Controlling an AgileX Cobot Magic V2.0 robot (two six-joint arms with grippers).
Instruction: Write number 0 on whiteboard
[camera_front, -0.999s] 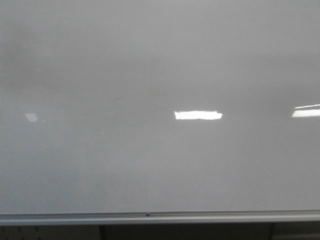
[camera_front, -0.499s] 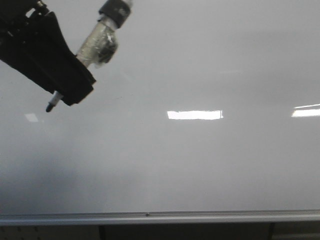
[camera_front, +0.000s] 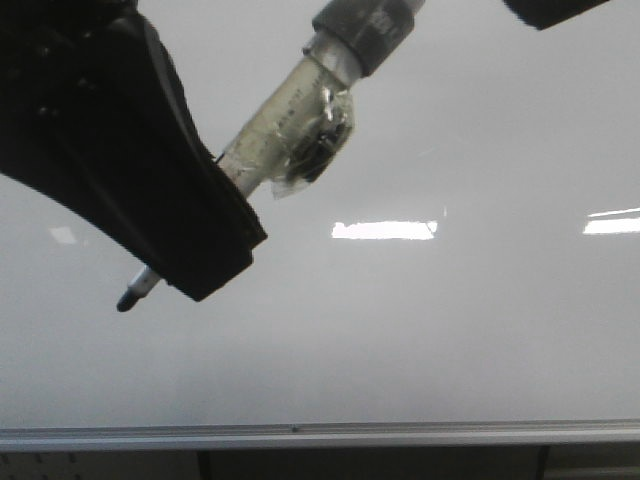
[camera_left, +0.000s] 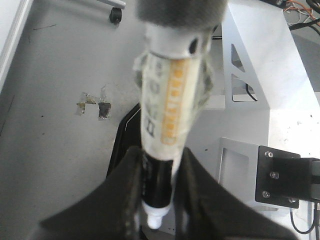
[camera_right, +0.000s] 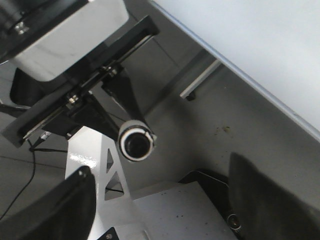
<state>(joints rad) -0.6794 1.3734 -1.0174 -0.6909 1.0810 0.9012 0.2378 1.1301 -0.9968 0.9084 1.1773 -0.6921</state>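
Note:
The whiteboard (camera_front: 450, 330) fills the front view, pale and glossy, with its silver rail (camera_front: 400, 435) along the bottom. No number 0 shows on it. My left gripper (camera_front: 215, 265) is shut on a marker (camera_front: 290, 120) with a clear taped barrel and a grey top. The marker slants down to the left and its dark tip (camera_front: 128, 300) sits before the board's left half; I cannot tell if it touches. In the left wrist view the black fingers (camera_left: 125, 190) pinch the marker (camera_left: 165, 110). My right gripper (camera_right: 167, 205) stands open and holds nothing; only a dark corner of it (camera_front: 550, 10) shows in the front view.
Bright rectangular reflections (camera_front: 385, 230) lie on the board at mid-height. The right wrist view shows the board's edge (camera_right: 260, 45), grey floor and the white robot base (camera_right: 165, 210). A round white-ringed end (camera_right: 135, 142) sticks out from the left arm.
The left gripper with the marker came into the front view from the upper left, then moved down and right and looms larger. The marker tip is lower on the board.

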